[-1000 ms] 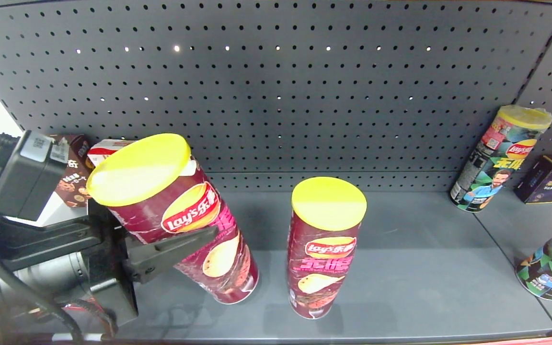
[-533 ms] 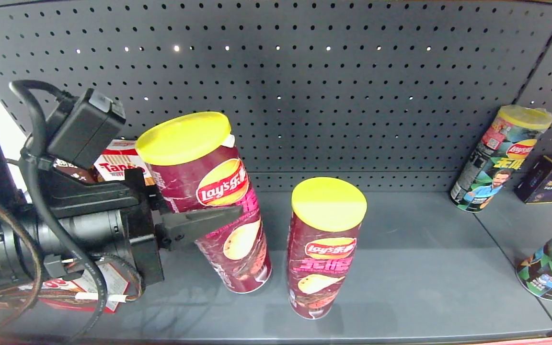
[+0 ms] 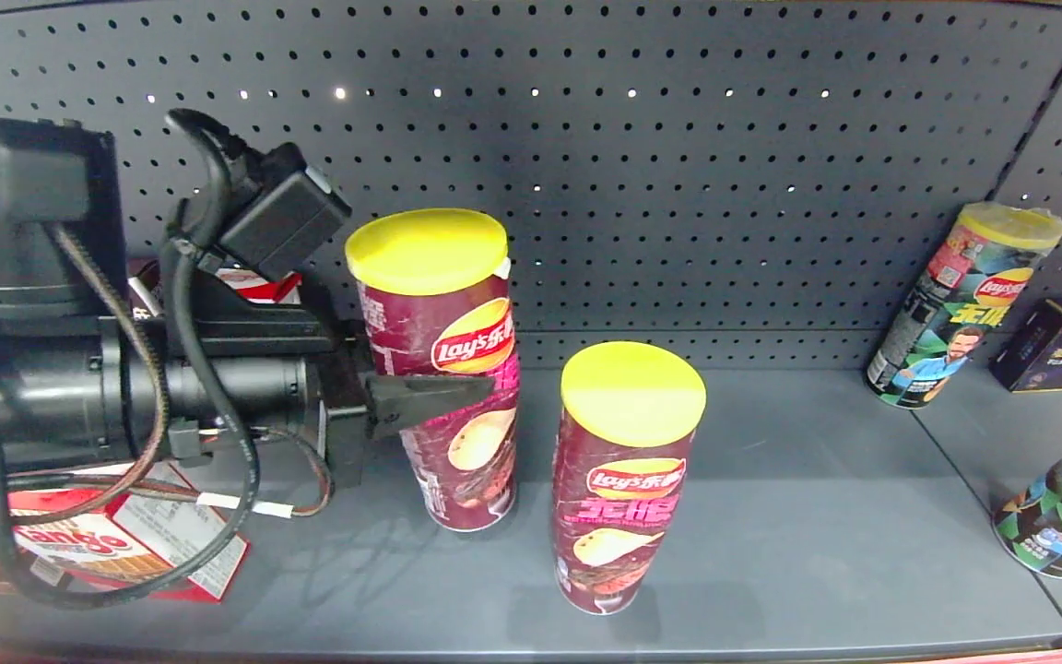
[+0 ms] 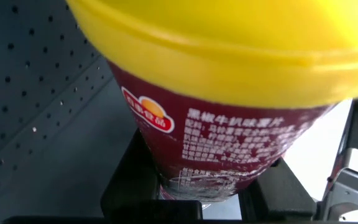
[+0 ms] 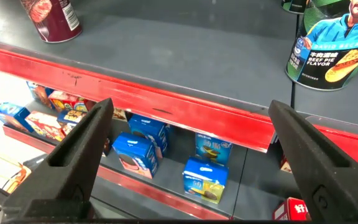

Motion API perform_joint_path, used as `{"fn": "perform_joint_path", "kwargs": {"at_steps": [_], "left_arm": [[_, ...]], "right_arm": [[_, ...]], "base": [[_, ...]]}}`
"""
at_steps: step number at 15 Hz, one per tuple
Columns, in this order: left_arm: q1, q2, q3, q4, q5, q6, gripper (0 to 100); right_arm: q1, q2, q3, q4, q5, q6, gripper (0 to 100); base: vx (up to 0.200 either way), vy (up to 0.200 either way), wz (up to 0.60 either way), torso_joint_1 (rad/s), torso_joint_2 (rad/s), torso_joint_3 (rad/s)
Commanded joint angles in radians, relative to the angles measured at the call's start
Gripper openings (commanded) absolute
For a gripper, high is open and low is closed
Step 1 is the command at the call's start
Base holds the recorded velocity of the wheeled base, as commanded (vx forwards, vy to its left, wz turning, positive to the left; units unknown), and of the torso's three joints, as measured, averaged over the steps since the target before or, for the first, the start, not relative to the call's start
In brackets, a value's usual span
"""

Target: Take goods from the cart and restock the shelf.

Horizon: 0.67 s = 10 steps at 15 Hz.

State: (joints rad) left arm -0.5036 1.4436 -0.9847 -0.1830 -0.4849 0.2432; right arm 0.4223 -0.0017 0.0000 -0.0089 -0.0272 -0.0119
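- Chip can with a yellow lid stands close to upright at the left-centre of the shelf. The left gripper has its fingers clamped round the can's middle. I cannot tell whether the base already rests on the shelf.
- Progress, as I judge it: this can is still being brought to its place and is not yet let go. Left to do are setting it down, opening the fingers, drawing the arm back, and further trips to the cart.
- A second chip can of the same kind stands just beside it, nearer the front edge and not touching it.
- The right gripper hangs before the shelf's red front edge, its fingers spread wide with nothing between them.
- A red biscuit box lies under the left arm and could be brushed on withdrawal.
- A green-and-black can, a dark box and a patterned can sit well apart at the right.
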Motion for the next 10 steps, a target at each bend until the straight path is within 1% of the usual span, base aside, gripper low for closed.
{"fn": "perform_joint_path", "kwargs": {"at_steps": [1, 2, 4, 5, 7, 8, 10], "left_arm": [[0.004, 0.069, -0.040, 0.000, 0.000, 0.011, 0], [0.007, 0.104, -0.058, -0.004, -0.004, 0.013, 0], [0.008, 0.146, -0.081, -0.007, -0.008, 0.005, 0], [0.014, 0.176, -0.109, -0.010, -0.017, 0.005, 0], [0.022, 0.227, -0.163, -0.012, -0.017, 0.005, 0], [0.025, 0.278, -0.224, -0.012, -0.017, 0.008, 0], [0.036, 0.331, -0.287, -0.020, -0.017, 0.011, 0]], "right_arm": [[0.001, 0.002, 0.000, 0.000, 0.000, 0.000, 100], [0.001, 0.002, 0.000, 0.000, 0.000, 0.000, 100], [0.001, 0.002, 0.000, 0.000, 0.000, 0.000, 100], [0.001, 0.002, 0.000, 0.000, 0.000, 0.000, 100], [0.001, 0.002, 0.000, 0.000, 0.000, 0.000, 100], [0.001, 0.002, 0.000, 0.000, 0.000, 0.000, 100], [0.001, 0.002, 0.000, 0.000, 0.000, 0.000, 100]], "base": [[0.000, 0.000, 0.00, 0.000, 0.00, 0.000], [0.000, 0.000, 0.00, 0.000, 0.00, 0.000], [0.000, 0.000, 0.00, 0.000, 0.00, 0.000], [0.000, 0.000, 0.00, 0.000, 0.00, 0.000], [0.000, 0.000, 0.00, 0.000, 0.00, 0.000], [0.000, 0.000, 0.00, 0.000, 0.00, 0.000], [0.000, 0.000, 0.00, 0.000, 0.00, 0.000]]}}
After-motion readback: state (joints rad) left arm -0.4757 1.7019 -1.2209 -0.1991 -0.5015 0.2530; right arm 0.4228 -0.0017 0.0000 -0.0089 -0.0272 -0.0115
